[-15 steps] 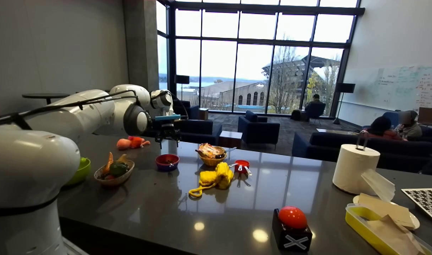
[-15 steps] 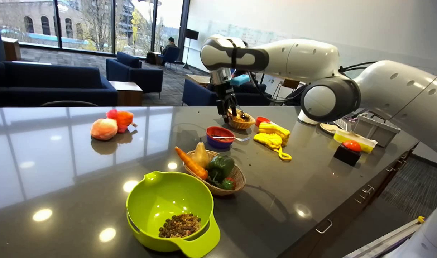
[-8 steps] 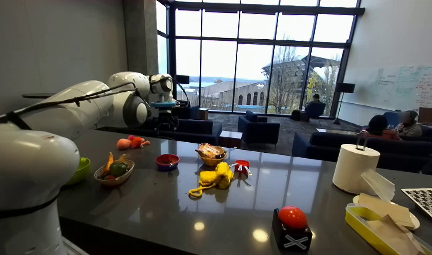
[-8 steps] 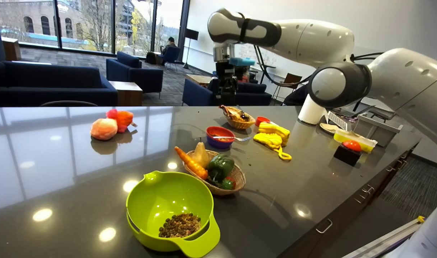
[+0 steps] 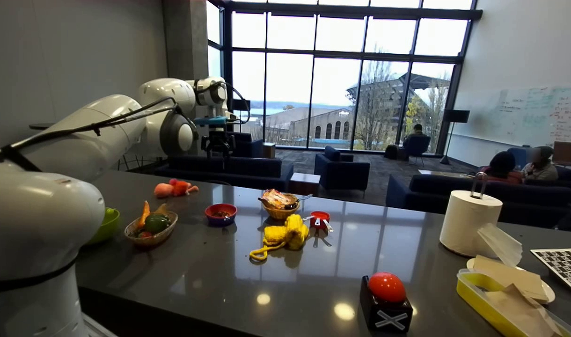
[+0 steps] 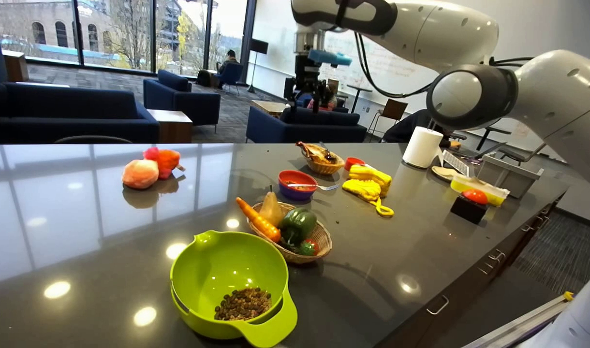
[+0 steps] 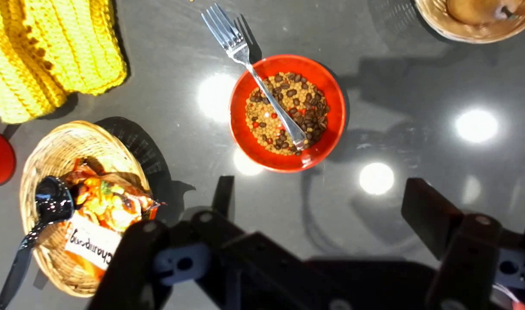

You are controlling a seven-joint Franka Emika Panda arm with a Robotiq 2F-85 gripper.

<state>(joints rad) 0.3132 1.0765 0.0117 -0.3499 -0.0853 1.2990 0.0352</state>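
Note:
My gripper (image 7: 322, 187) is open with nothing between its fingers. It hangs high above the dark counter, also in both exterior views (image 5: 217, 159) (image 6: 303, 107). In the wrist view a red bowl (image 7: 245, 144) with beans and grains lies just ahead of the fingers; its outside is purple in an exterior view (image 6: 295, 194). A metal fork (image 7: 267, 92) rests across the bowl, tines over the rim. A wicker basket (image 7: 51, 137) holding a wrapped food pack (image 7: 109, 200) and a black ladle (image 7: 54, 200) stands left of the bowl in the wrist view.
A yellow knitted piece (image 6: 367, 186), a red cup (image 6: 354, 162), a vegetable basket (image 6: 295, 258) and a green bowl (image 6: 232, 251) stand about. Pink-orange plush toys (image 6: 152, 169), a red button box (image 5: 387, 304), a paper towel roll (image 5: 470, 222) and a yellow container (image 5: 501, 304) are farther off.
My gripper has risen from near the food basket to well above the counter, with the arm lifting and drawing back slightly. The fork, bowl and baskets have not moved.

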